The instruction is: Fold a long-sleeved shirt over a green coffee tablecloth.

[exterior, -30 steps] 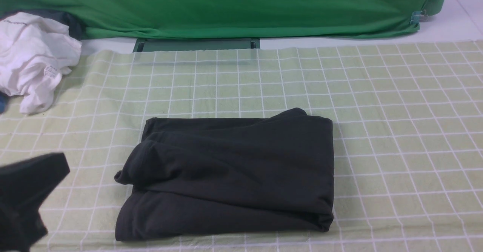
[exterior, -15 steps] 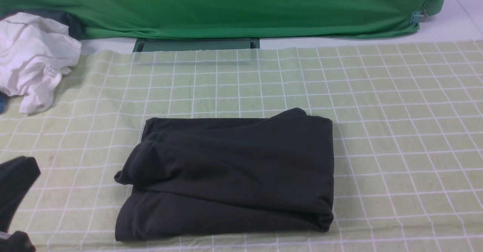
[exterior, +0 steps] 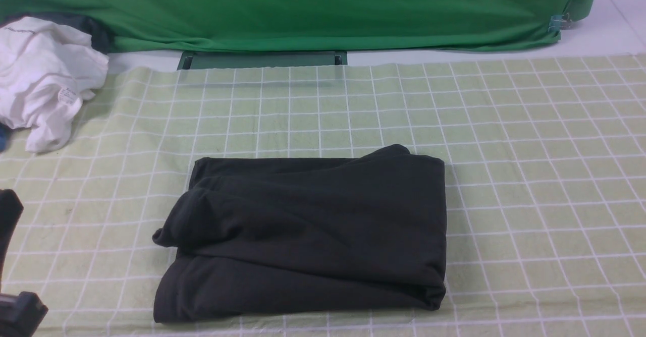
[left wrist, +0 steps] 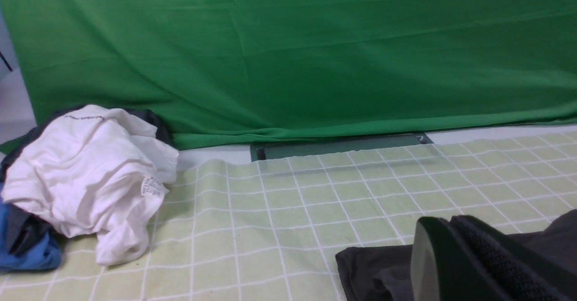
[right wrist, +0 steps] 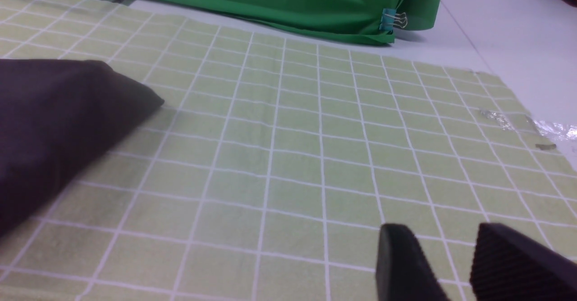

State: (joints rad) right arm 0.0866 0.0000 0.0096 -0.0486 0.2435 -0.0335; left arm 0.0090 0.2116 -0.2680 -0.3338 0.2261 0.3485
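The long-sleeved shirt (exterior: 303, 236) lies folded into a dark charcoal rectangle, logo and neck label hidden, on the pale green coffee tablecloth (exterior: 530, 175) with its white grid. My left gripper (left wrist: 444, 223) has its fingers pressed together with nothing between them, and it hovers beside the shirt's (left wrist: 374, 269) left edge. In the front view only its dark tip (exterior: 9, 211) shows at the left border. My right gripper (right wrist: 444, 234) is open over bare tablecloth (right wrist: 293, 157), to the right of the shirt (right wrist: 54, 111), and is out of the front view.
A crumpled white garment (exterior: 43, 79) lies at the far left over blue and dark clothes (left wrist: 27, 247). Plain bright green fabric (exterior: 303, 9) hangs along the back. Beyond the tablecloth's right edge are the white table (right wrist: 518, 35) and crinkled clear tape (right wrist: 554, 132).
My left arm has drawn back to the left and is almost out of the front view. The folded shirt has not moved.
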